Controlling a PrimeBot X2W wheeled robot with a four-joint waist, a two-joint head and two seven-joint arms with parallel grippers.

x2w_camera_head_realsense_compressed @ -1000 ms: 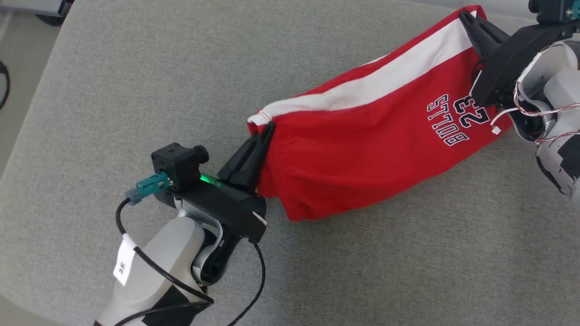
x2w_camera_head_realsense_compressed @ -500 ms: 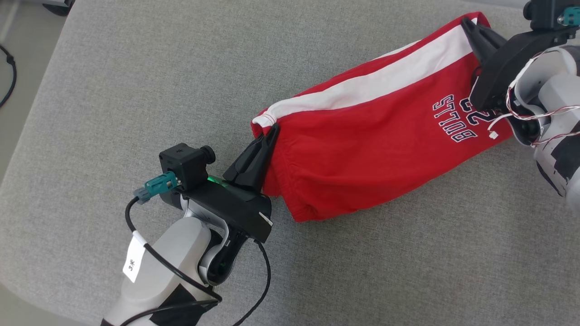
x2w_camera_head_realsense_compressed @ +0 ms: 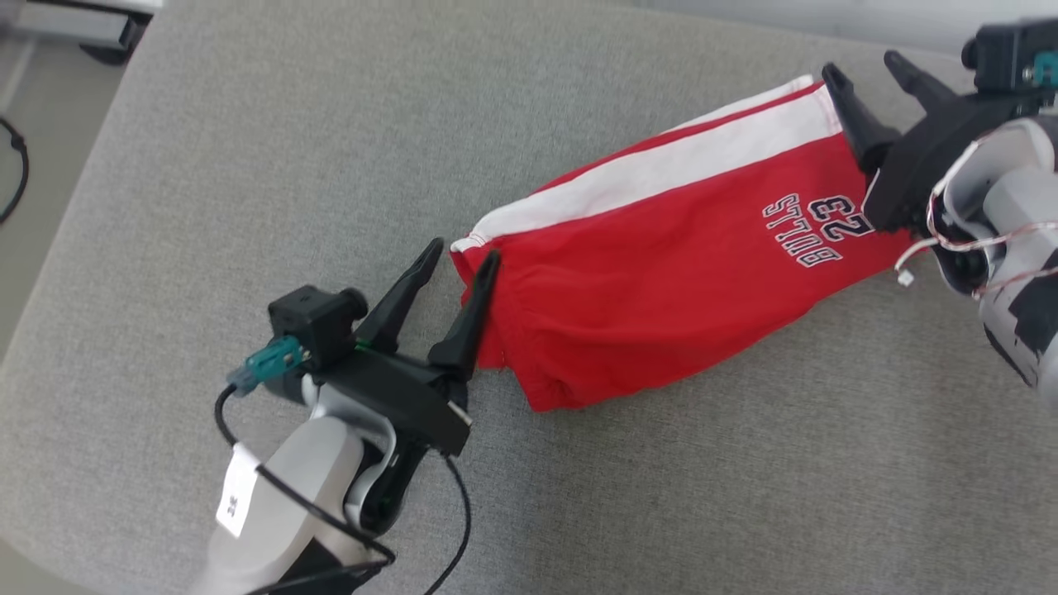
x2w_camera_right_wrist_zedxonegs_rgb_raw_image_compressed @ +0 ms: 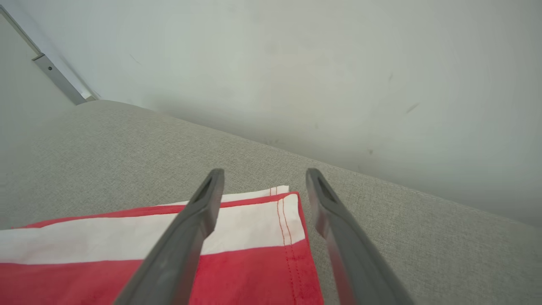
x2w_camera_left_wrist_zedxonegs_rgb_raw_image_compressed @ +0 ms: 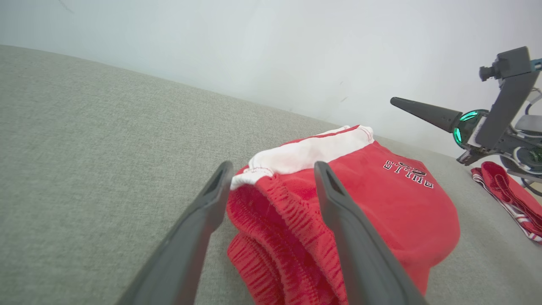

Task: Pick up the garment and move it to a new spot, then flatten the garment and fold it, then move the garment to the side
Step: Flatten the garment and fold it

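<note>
The garment [x2w_camera_head_realsense_compressed: 661, 273] is a pair of red shorts with a white side stripe and a "BULLS 23" print, lying folded on the grey cushion. My left gripper [x2w_camera_head_realsense_compressed: 463, 252] stands open at its waistband end, the right finger touching the cloth. The left wrist view shows the gathered waistband [x2w_camera_left_wrist_zedxonegs_rgb_raw_image_compressed: 271, 199] between and below the left gripper [x2w_camera_left_wrist_zedxonegs_rgb_raw_image_compressed: 273, 166]. My right gripper [x2w_camera_head_realsense_compressed: 860, 64] is open above the hem corner at the far right. In the right wrist view the white-striped hem corner [x2w_camera_right_wrist_zedxonegs_rgb_raw_image_compressed: 258, 220] lies flat under the spread right gripper [x2w_camera_right_wrist_zedxonegs_rgb_raw_image_compressed: 264, 173]. Nothing is held.
The grey cushion [x2w_camera_head_realsense_compressed: 248, 165] spreads wide to the left and front. Its left edge drops to the floor, where a black cable [x2w_camera_head_realsense_compressed: 12, 157] lies. A pale wall stands behind. Another red cloth [x2w_camera_left_wrist_zedxonegs_rgb_raw_image_compressed: 504, 190] lies beyond the garment in the left wrist view.
Both grippers have opened and let go of the garment. The shorts, held stretched between them before, now lie slack on the cushion. The head camera has shifted slightly.
</note>
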